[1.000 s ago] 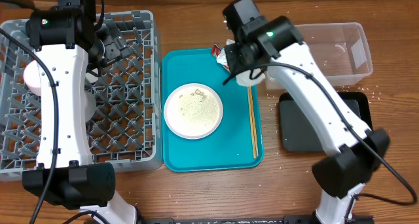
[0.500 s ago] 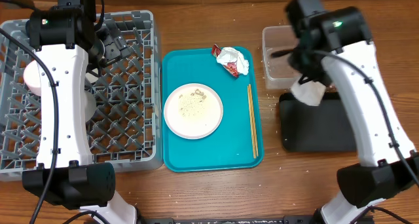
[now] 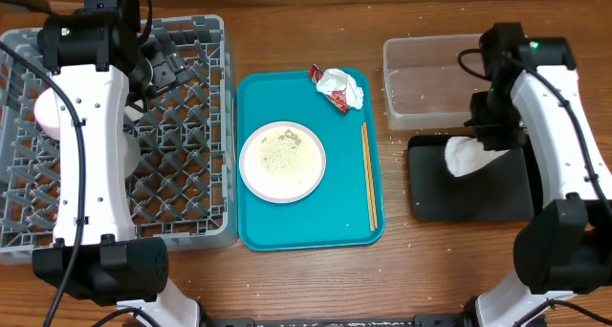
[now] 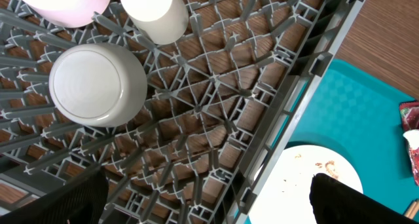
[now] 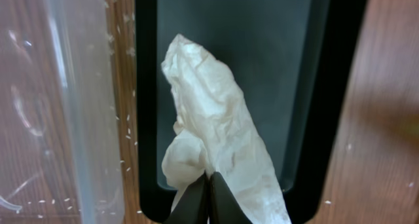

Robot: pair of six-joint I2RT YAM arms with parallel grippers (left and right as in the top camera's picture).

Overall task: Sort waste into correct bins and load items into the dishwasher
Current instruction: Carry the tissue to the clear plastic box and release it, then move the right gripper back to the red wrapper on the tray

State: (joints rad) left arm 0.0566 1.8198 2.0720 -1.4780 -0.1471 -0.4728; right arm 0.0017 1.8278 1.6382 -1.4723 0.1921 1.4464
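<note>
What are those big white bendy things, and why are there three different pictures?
Those are robot arms, a left arm and a right arm, at a table. One picture looks down from above. The other two come from little cameras on each arm's wrist. On the table sit a grey dish rack with a white bowl and a cup inside, a teal tray carrying a plate with food crumbs, chopsticks and a red wrapper, a clear tub, and a black tray. The right hand is pinched shut on a crumpled napkin over the black tray. The left hand is wide open above the rack, holding nothing.
</note>
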